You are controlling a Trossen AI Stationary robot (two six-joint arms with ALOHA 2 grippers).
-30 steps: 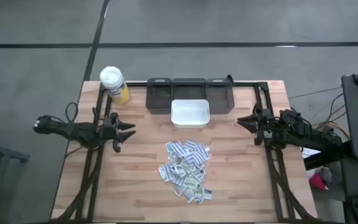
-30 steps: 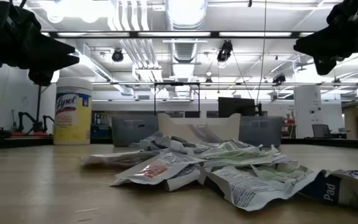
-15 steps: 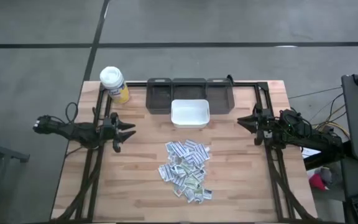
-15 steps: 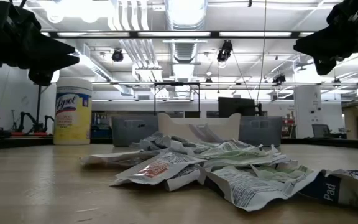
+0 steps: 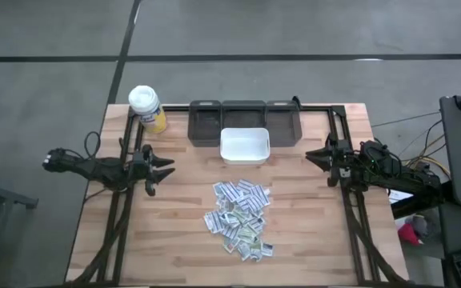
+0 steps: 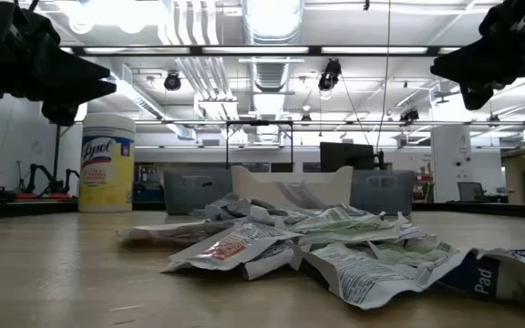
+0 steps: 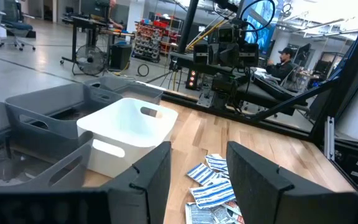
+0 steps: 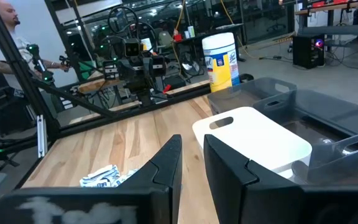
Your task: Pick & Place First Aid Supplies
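many first aid supplies lie heaped near white bin.

Even, bright overhead light fills the high view; the table shows only faint shadows. In the low view, ceiling lights glare white at the top of the frame, leaving both arms as dark silhouettes in the upper corners. The nearest packets look soft. In both wrist views, the bottom edge is blurred.
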